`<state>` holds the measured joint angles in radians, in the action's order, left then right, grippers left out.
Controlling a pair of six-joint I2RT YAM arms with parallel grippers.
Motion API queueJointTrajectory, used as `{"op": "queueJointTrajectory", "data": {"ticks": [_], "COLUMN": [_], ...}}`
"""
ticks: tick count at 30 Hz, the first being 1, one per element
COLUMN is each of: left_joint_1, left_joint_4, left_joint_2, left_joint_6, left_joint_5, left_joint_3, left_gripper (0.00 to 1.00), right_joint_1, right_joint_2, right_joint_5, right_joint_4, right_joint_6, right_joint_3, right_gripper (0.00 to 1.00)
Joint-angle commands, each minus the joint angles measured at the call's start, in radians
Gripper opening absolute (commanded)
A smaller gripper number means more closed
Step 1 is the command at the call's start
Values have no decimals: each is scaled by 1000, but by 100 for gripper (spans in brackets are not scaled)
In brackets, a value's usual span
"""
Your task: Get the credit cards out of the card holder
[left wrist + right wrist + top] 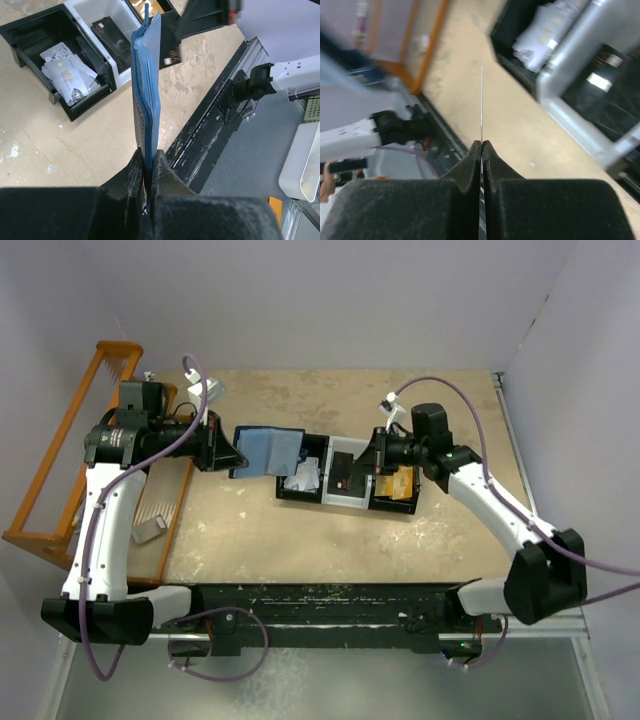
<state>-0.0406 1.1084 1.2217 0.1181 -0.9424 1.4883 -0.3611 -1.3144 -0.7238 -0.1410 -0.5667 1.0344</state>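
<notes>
A worn beige table top (300, 540), scuffed with pale patches, fills the middle of the overhead view. Plain whitish walls (320, 300) close it in at the top and on both sides, under even light. An orange wooden rack (118, 352) lies along the left edge. A metal rail (513, 440) borders the table's right side. Grey floor (350, 690) runs across the bottom.

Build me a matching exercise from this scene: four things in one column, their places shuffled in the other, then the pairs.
Things:
1. card holder
2. thin card
3. white cards
4. dark card

Places:
A. in the white compartment of the tray
B. pinched edge-on in the right gripper
C. in the black end compartment of the tray
D. pinched by one edge in the left gripper

Pairs: 1-D, 2-B, 3-C, 4-A
</notes>
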Motion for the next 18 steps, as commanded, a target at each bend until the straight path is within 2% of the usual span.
{"op": "queueJointTrajectory", "data": {"ticks": [1, 6, 18], "left_joint_1": [-1, 0, -1], "left_joint_4": [37, 86, 156], "left_joint_2": [-28, -27, -28], "left_joint_6": [67, 85, 117], "left_joint_5": [-92, -242, -416], "left_joint_3": [75, 95, 149], "left_gripper": [0, 0, 0], "right_joint_1": [5, 2, -42], "right_joint_2": [-98, -216, -397], "right_joint_5": [212, 292, 425], "right_joint_4": [-153, -66, -9], "right_joint_6": [145, 117, 109], "right_joint_3": [79, 111, 155], "right_gripper": [0, 0, 0]}}
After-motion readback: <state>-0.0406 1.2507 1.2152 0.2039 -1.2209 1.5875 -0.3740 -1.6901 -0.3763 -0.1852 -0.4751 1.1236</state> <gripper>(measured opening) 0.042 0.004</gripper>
